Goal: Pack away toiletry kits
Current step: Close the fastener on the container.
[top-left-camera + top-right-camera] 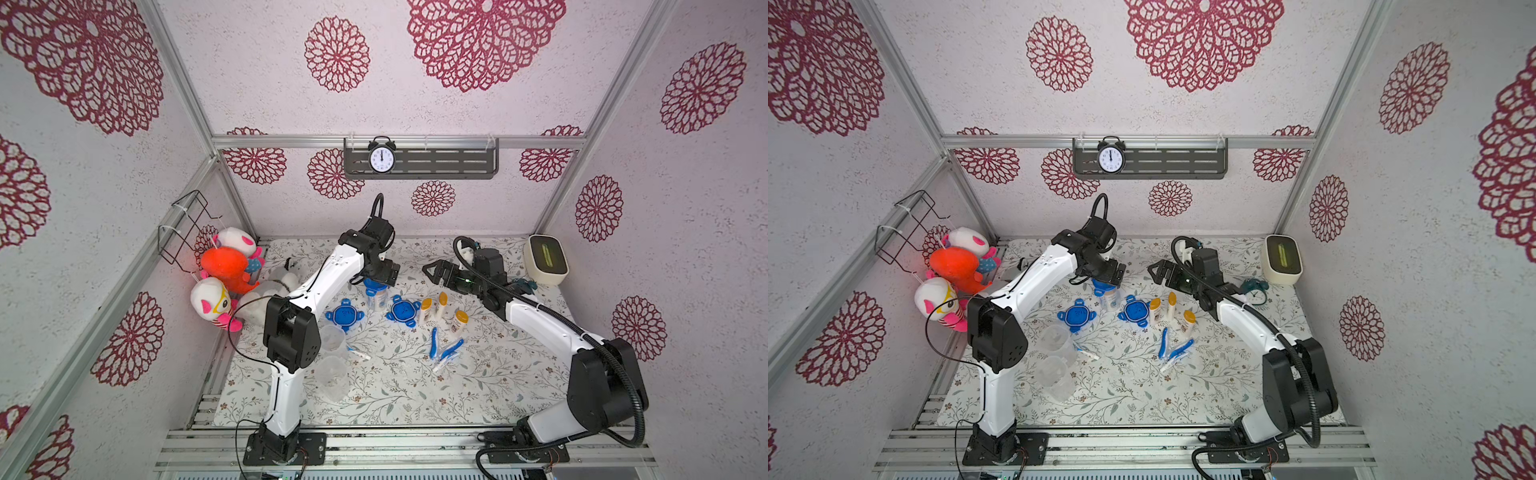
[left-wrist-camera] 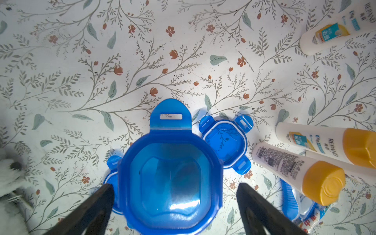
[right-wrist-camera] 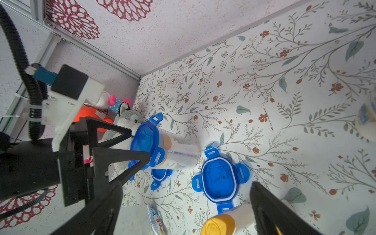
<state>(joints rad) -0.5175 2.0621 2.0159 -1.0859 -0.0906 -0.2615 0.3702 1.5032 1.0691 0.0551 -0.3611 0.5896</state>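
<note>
The flowered table cover (image 1: 415, 395) carries everything. The lidded cup (image 1: 376, 297) stands upright on it, and every place here is taken from that cup.

The left arm (image 1: 328, 274) arches in from the cup's front left, and the right arm (image 1: 540, 324) reaches in from its front right. A heap of plush toys (image 1: 226, 266) lies well to the cup's left against the wall. A cream box (image 1: 545, 259) sits well to its right, near the back corner.

The left gripper (image 2: 174, 186) hangs straight above the cup. It is released: one finger stands on each side of the blue lid (image 2: 171, 162), and the left wrist view shows a gap at both sides. One lid tab (image 2: 171, 116) sticks out flat. The right gripper (image 3: 187, 183) hovers to the cup's right, with its jaws spread wide and nothing between them.

Two empty clear cups (image 1: 332, 338) (image 1: 332, 376) stand close together to the cup's front left. Two loose lids (image 1: 344, 314) (image 1: 403, 311) lie flat, one just left of the cup and one just right of it. Three orange-capped bottles (image 1: 424, 311) (image 1: 441, 303) (image 1: 459, 322) lie beyond the right-hand lid. Blue toothbrushes (image 1: 434, 343) (image 1: 451, 349) lie to the cup's front right. One toothpaste tube (image 1: 359, 354) lies in front of the cup, beside the empty cups, and another (image 1: 440, 365) lies by the toothbrushes.
</note>
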